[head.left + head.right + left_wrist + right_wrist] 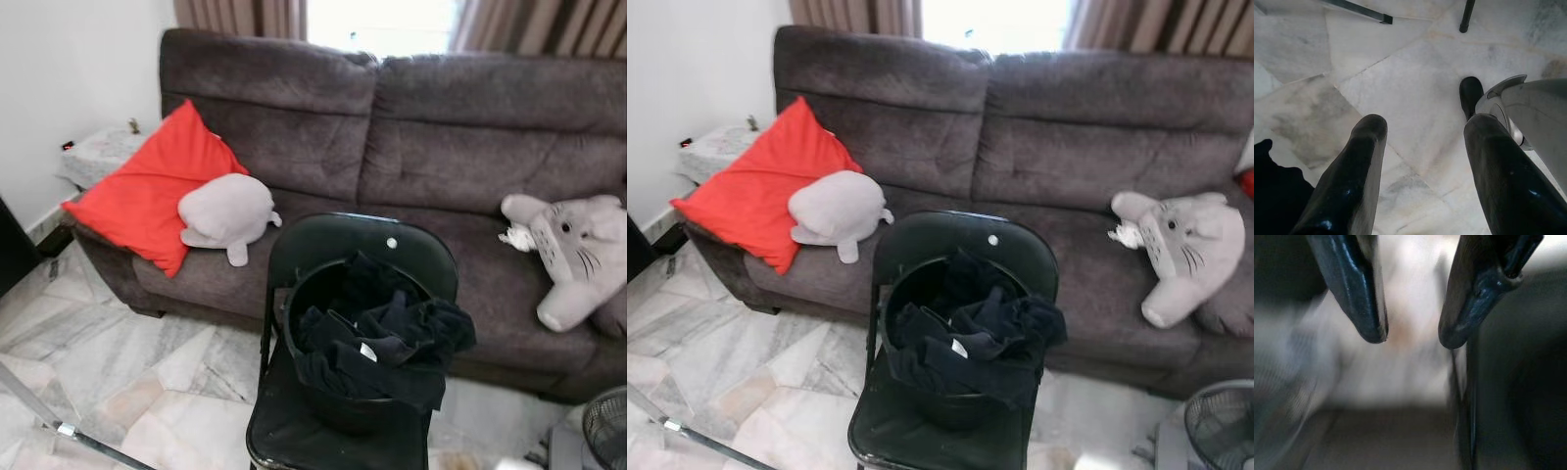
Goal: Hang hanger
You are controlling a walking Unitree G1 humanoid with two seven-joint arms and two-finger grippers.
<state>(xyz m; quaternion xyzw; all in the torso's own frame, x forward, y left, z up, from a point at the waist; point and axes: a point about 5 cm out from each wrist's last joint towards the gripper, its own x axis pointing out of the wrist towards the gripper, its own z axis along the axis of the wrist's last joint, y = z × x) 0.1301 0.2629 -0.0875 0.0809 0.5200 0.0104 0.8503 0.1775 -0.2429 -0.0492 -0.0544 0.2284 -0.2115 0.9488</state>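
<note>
One black folding chair (294,431) stands nearest, centred in the head views, its seat and rounded backrest smooth and glossy. On the seat sits one round black bucket (299,304), hard-walled, holding a heap of dark clothes (382,338), soft and crumpled, with a small white tag showing among the folds. No separate hanger can be made out among the clothes.

The floor (108,362) is pale marble tile with grey veining. At near left one thin metal rod (59,428) with a silver joint lies slanted across it. At near right the wire guard of one fan (1220,431) is partly in view.

Left pincer (1420,142): its two thick, glossy black fingers stand wide apart over the marble floor and hold nothing. A dark patch sits at one edge of that view, and two dark slender legs reach the floor beyond.

Right pincer (1410,335): its two dark fingers stand apart with a clear gap and nothing between them; the surroundings are blurred, pale in the middle and dark at the sides, and cannot be identified.

Behind the chair runs one dark brown sofa (470,137), plush fabric, with two back cushions. On its left end lie one red square cushion (142,191), tilted, and one pale grey rounded plush toy (225,211) touching it. At the right end lies one larger grey plush animal (578,250) with drawn whiskers. Left of the sofa stands one small side desk (98,152) with a pale patterned top. Farthest, brown curtains (240,15) flank a bright window (382,20).
</note>
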